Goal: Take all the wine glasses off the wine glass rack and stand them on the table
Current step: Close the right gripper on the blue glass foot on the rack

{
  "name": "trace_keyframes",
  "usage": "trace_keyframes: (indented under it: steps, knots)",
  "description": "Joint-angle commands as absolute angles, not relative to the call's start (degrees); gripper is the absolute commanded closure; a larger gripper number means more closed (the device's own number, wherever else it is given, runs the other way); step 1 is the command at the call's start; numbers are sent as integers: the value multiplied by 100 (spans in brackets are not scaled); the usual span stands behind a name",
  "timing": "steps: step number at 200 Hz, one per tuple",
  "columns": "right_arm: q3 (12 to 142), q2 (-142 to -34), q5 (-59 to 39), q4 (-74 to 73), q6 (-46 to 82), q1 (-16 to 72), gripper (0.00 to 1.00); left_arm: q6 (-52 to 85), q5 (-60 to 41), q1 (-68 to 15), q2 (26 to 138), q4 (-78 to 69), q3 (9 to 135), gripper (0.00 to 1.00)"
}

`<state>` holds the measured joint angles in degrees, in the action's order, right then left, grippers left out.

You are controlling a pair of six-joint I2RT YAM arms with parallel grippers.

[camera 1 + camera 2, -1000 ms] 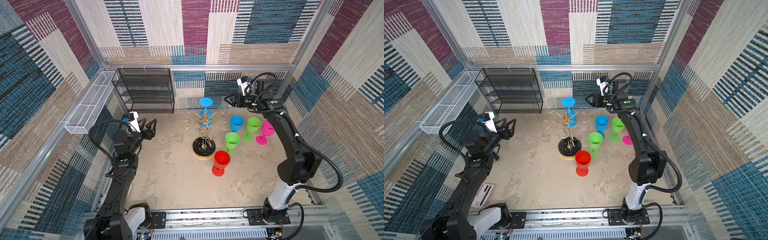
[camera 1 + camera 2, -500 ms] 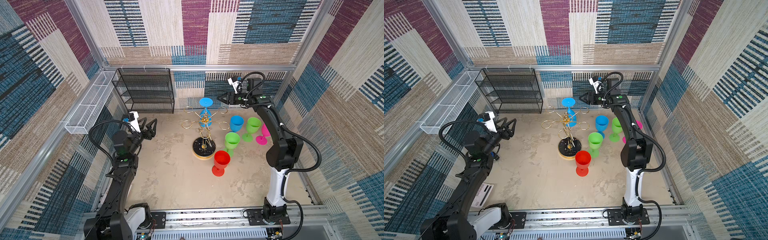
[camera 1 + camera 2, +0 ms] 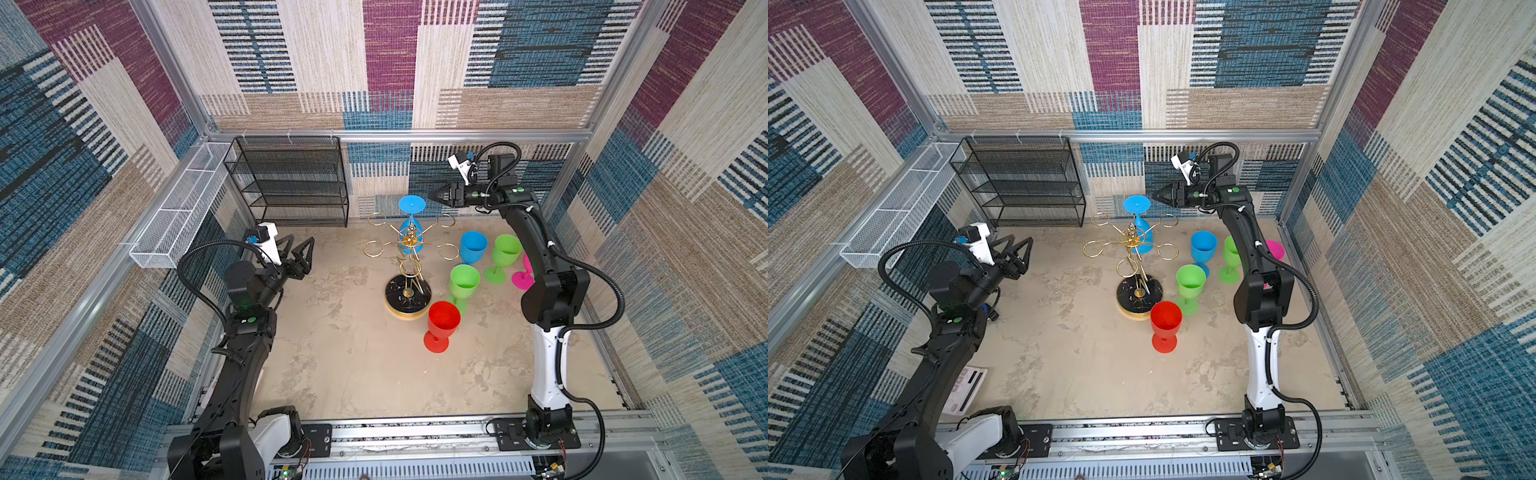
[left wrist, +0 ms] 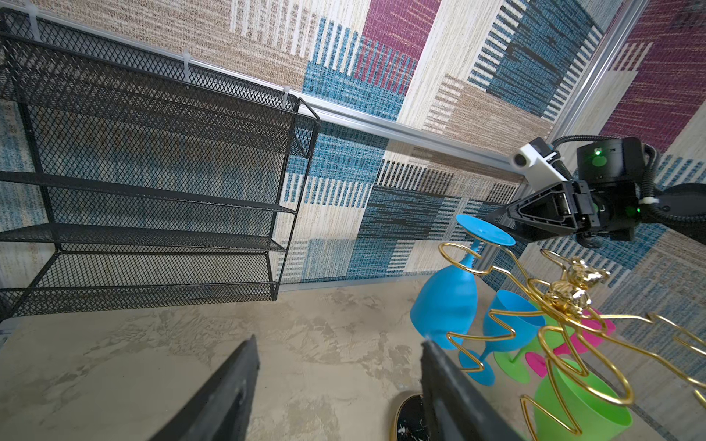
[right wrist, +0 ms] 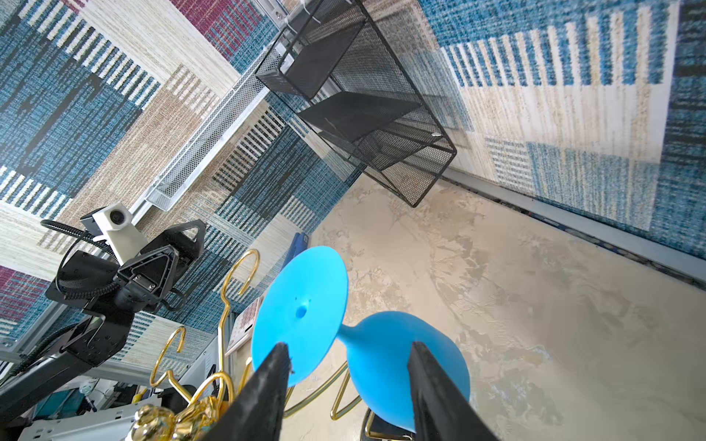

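hanging upside down from a ring arm at the far side of the wine glass rack point(image 3: 409, 294), the blue wine glass point(image 3: 412, 204) has its round foot on top and its bowl below the gold wire. in both top views the foot point(image 3: 1136, 205) stands above the rack's hub and the bowl shows behind it. the rack stands on the table point(image 3: 353, 365) near the middle, on its round black base with a gold rim.

the right gripper point(image 3: 432, 194) is held level just beside the foot's right edge, pointing at it. in the right wrist view its two dark fingers point(image 5: 267, 385) are spread apart, one in front of the foot's rim, one in front of the bowl, with the stem between them. the jaws are not closed on the glass. whether a finger touches it cannot be told.

the left gripper point(image 3: 302, 239) hovers on the left, well apart from the rack, with its jaws wide and nothing between them. the left wrist view shows bare table between its fingers point(image 4: 237, 385).

right of the rack five more glasses stand upright: a blue glass point(image 3: 473, 247), two green glasses point(image 3: 507, 249), a pink glass point(image 3: 524, 277) partly hidden behind the right arm, and a red glass point(image 3: 444, 320) nearest the front. a black mesh shelf unit point(image 3: 291, 183) stands against the back wall, and a white mesh basket point(image 3: 178, 220) hangs on the left wall.
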<state>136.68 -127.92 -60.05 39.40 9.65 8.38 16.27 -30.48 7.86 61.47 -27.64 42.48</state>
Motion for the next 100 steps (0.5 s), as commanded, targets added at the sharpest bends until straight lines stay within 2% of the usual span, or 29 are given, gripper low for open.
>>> trace_keyframes:
  steps: [1,100]
  knots:
    - [13789,-12871,-6187,4021,901,860,47,1588,-3152,797,6152,-3016,4238,31]
    - [13975,-13100,-6340,4039,913,1081,47,1633,-3173,800,6174,-3059,4227,31]
